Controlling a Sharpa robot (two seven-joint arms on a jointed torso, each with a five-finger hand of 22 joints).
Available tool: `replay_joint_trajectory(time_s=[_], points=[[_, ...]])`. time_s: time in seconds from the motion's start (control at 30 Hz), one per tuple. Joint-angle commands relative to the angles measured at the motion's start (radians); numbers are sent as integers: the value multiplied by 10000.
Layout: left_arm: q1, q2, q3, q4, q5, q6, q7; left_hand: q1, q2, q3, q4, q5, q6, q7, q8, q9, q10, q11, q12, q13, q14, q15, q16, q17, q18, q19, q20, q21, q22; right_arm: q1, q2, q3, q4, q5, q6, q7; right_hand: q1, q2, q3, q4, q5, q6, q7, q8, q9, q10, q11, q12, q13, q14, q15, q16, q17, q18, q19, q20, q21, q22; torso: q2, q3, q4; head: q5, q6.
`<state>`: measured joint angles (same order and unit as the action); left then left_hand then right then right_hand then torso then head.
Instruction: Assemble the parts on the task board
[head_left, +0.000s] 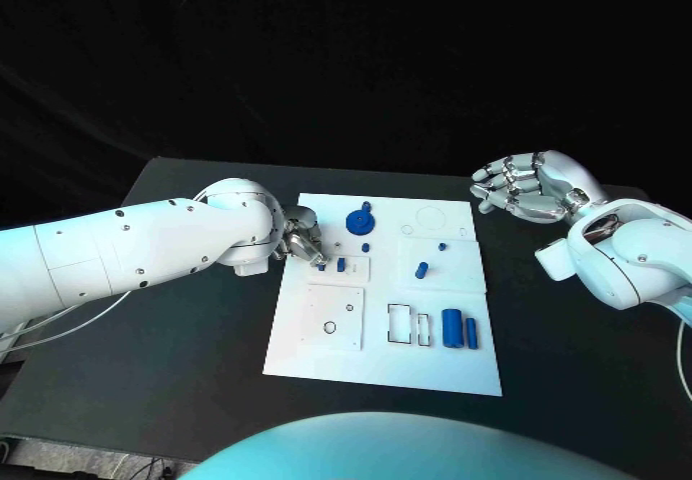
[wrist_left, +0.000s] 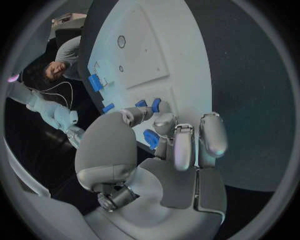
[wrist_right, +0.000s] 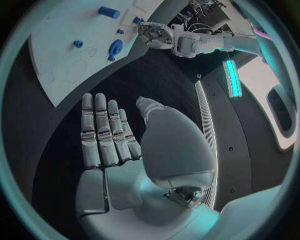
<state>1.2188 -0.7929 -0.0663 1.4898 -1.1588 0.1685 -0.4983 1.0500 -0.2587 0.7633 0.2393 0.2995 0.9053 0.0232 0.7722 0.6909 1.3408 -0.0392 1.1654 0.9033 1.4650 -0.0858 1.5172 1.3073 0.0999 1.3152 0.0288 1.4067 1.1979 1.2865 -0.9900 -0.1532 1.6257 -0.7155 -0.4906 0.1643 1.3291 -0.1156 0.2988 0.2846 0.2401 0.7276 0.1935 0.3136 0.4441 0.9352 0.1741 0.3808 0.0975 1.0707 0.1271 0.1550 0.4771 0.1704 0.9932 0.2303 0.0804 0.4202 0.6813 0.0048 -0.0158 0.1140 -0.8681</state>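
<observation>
The left hand (head_left: 299, 243) is seen at the task board's (head_left: 433, 372) left edge, centre-left of the head frame, fingers curled above the board. A small blue part (wrist_left: 151, 138) is pinched between thumb and fingers in the left wrist view; a second blue peg (head_left: 340, 265) stands just right of the fingertips. The right hand (head_left: 529, 186) is held up at upper right of the head frame, off the board's top right corner, fingers slightly bent and close together, nothing held. Further right on the board, a blue disc (head_left: 361, 220), a short cylinder (head_left: 421, 269) and two long cylinders (head_left: 459, 328) are laid, well apart from both hands
</observation>
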Motion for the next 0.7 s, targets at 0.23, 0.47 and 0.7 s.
replay_joint_trajectory(time_s=[0.23, 0.47, 0.7], points=[[-24, 3, -13, -60, 125, 101, 69, -173, -2, -583, 344, -2, 78, 47, -118, -39, -72, -23, 46, 16, 728, -84, 30, 1245, -184, 60, -12, -83, -13, -5, -2, 0, 16, 53, 94, 86, -72, 17, -131, 4, 64, -107, 565, 66, -25, -84, 88, -67, -120, -180, 45, -157, -121, 82, -137, 55, -119, -169, -2, -1, 8, -12, 1], [-24, -25, -8, -90, 122, 24, 72, -300, 67, -1380, 491, 23, 111, 61, -204, -74, -99, -2, 23, -26, 726, -72, 27, 1238, -176, 36, -3, -124, -59, -5, -4, 0, 14, 81, 48, 123, -100, 23, -236, 9, 63, -137, 594, 103, -45, -127, 126, -31, -222, -379, 115, -324, -262, 77, -297, 125, -172, -358, -1, 1, 4, 0, 20], [-25, -79, 8, -109, 315, -196, 71, -552, 341, -2626, 538, 49, 134, 81, -281, -94, -196, 14, -91, -239, 701, -54, -11, 1140, -158, -3, 7, -186, -131, -7, -1, 0, -1, 162, 36, 155, -141, 33, -373, 19, 67, -238, 653, 118, -80, -284, 195, -43, -310, -590, 199, -481, -445, 73, -490, 205, -175, -571, -8, -3, -5, 4, 62]])
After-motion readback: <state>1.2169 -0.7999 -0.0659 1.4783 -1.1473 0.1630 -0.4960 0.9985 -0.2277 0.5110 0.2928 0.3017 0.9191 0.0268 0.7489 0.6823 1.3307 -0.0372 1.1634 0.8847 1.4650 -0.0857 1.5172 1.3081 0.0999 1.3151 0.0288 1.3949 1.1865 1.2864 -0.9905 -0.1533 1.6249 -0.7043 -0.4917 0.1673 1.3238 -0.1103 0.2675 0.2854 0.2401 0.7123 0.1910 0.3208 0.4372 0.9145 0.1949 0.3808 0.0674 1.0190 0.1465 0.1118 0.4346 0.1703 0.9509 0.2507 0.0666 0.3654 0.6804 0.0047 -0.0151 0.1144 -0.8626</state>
